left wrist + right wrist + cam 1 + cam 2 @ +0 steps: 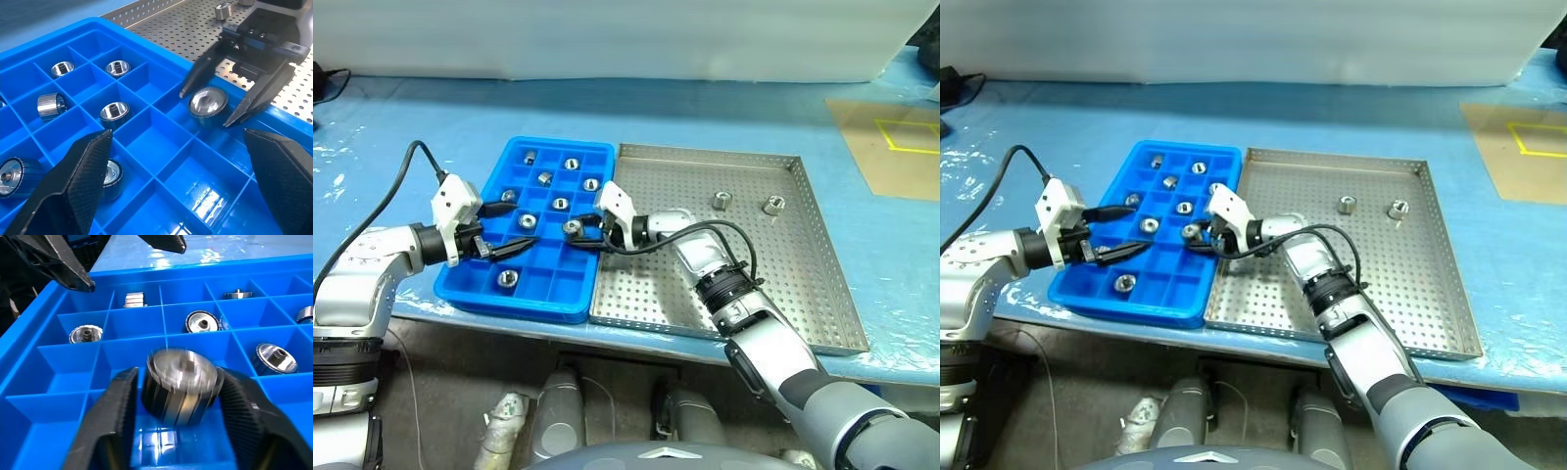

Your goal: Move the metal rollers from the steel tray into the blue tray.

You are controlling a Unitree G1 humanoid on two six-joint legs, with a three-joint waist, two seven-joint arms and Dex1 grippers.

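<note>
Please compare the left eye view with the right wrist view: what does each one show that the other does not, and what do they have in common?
The left eye view adds the steel tray, with two metal rollers lying on it. The right wrist view adds a close look at the ribbed side of one roller between the right gripper fingers. Both share the blue tray, the stored rollers in its compartments, and the left gripper over it.

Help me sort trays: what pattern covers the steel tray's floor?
A grid of small punched holes on the steel tray, clearest in the left eye view.
</note>
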